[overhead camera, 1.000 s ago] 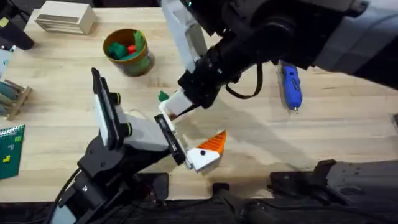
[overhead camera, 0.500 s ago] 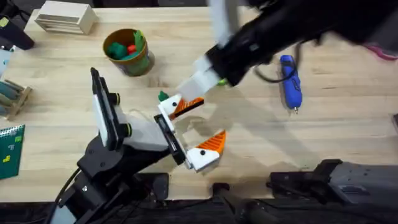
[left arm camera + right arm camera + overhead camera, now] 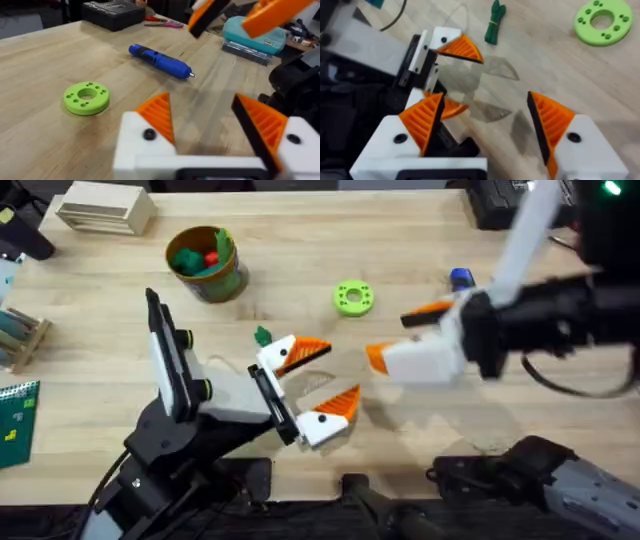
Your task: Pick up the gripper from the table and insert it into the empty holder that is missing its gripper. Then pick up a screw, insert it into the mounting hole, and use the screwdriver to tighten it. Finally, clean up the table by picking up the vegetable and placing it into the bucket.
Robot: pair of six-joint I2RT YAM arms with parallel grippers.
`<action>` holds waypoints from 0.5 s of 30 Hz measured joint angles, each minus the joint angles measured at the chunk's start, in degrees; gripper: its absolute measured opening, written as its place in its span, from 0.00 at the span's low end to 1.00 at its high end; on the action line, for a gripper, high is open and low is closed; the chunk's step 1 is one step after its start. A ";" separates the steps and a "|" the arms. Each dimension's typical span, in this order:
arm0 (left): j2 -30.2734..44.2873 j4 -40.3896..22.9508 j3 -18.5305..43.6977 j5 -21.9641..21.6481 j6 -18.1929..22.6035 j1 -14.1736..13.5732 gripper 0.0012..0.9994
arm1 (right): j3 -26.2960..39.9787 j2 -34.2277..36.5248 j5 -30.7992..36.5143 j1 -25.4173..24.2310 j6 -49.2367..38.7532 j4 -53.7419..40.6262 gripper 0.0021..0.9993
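Overhead view of a pale wooden surface [image 3: 560,410] with two robot arms. The left gripper [image 3: 340,372] lies near the centre with its white fingers spread and nothing between them. Both fingers carry orange ribbed tips, so the orange wedge [image 3: 305,350] appears to be seated already in the holder [image 3: 272,352], the finger towards 12 o'clock. That is a judgement, as no loose wedge shows on the surface. The right gripper [image 3: 392,338] hovers at 3 o'clock of the left one, just apart from it, also spread wide and empty. The right wrist view looks down between its own tips at the seated wedge. I cannot make out a loose screw, nor whether the wedge's mounting hole is filled, so screwing and tightening look undone. The blue screwdriver [image 3: 460,278] lies untouched at 1 o'clock of the right gripper, partly hidden behind that arm. The cleanup also remains: the dark green vegetable [image 3: 263,335] rests on the surface just beside the holder at its 10 o'clock, well apart from the brownish bucket [image 3: 207,265] at 11 o'clock, which holds green and red toy pieces. A lime-green ring disc [image 3: 353,297] sits at 12 o'clock of the left gripper — between the bucket and the screwdriver — and a pale box [image 3: 105,208] lies at the far edge. The right arm overhangs the screwdriver, and the left gripper crowds the vegetable.
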 joint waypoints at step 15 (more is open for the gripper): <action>0.02 -0.09 0.00 -3.10 0.19 0.00 0.00 | -1.46 -2.78 6.81 -3.99 0.71 -4.56 0.98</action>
